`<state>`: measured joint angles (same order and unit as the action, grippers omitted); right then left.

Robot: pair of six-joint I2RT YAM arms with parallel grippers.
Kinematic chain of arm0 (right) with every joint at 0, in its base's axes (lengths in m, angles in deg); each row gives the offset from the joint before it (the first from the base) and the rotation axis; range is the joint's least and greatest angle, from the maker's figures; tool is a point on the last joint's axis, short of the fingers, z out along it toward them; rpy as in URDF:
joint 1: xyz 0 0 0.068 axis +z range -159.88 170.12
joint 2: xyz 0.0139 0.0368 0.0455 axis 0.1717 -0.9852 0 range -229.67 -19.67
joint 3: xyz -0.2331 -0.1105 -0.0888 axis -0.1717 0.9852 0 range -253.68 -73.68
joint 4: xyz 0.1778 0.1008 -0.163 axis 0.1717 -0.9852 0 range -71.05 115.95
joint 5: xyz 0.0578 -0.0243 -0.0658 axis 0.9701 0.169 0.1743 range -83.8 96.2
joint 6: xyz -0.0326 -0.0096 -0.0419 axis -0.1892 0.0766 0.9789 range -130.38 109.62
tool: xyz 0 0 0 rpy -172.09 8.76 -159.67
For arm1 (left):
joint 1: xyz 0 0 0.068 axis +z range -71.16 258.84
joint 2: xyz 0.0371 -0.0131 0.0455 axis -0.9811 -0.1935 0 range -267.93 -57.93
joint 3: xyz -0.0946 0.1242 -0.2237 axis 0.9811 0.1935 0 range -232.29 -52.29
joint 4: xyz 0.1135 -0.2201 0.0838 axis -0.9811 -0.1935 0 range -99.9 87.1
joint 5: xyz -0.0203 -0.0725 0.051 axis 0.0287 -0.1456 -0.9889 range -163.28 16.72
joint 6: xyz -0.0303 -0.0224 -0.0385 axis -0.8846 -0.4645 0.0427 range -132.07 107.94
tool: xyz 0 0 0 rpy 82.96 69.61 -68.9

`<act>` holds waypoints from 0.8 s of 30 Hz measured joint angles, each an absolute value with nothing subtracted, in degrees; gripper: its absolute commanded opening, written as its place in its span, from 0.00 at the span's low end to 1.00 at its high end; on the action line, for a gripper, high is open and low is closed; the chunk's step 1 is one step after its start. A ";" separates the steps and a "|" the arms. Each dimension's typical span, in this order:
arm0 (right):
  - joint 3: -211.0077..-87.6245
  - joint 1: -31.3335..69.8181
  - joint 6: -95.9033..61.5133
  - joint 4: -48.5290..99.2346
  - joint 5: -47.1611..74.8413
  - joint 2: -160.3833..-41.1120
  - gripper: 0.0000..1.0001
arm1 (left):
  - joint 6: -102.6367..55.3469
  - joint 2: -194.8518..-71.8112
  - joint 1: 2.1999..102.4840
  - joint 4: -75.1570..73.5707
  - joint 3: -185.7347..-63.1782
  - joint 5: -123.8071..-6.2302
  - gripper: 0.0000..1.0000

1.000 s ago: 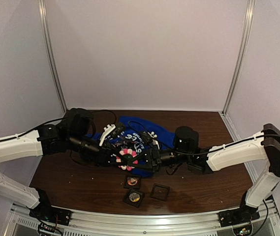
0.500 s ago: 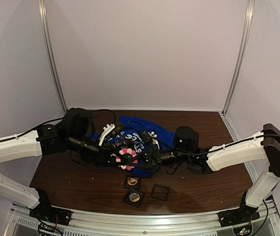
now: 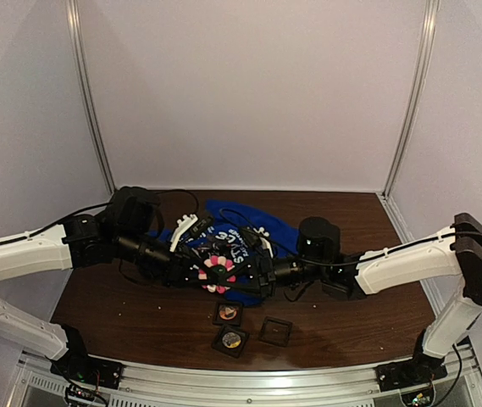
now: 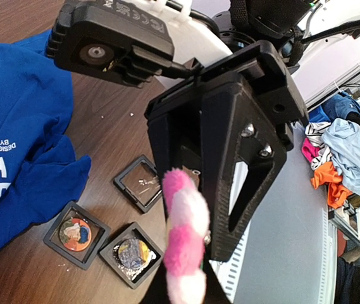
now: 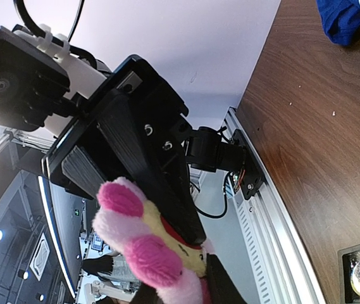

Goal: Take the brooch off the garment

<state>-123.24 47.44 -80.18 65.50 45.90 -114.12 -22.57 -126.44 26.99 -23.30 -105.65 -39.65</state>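
We judge it nearly done: left tool [image 3: 201,273] and right tool [image 3: 241,273] both pinch the brooch [image 3: 220,272], held clear of the garment [image 4: 21,126]; only setting it down remains.

Top cam looks down over the whole tabletop [image 3: 351,322] from the near edge, wrist cams face each other super close, all sharing the brooch [image 3: 220,273].

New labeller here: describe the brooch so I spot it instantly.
On the brown table lies a blue shirt, where the left gripper and right gripper meet. Between them is the brooch: a fluffy pink-and-white ring, unlike the flat black boxes nearby.
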 measured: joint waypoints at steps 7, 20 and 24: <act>-123.70 47.76 -80.25 63.82 45.22 -114.12 0.22 | -22.57 -126.44 26.99 -24.04 -105.65 -40.05 0.00; -124.01 47.92 -80.27 62.33 43.98 -114.12 0.25 | -22.57 -126.44 26.99 -24.37 -105.65 -41.16 0.00; -124.01 47.92 -80.27 62.18 43.94 -114.12 0.26 | -22.55 -126.44 26.99 -24.37 -105.65 -41.18 0.00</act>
<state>-124.01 47.92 -80.27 62.18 43.94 -114.12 -22.55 -126.44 26.99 -24.37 -105.65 -41.18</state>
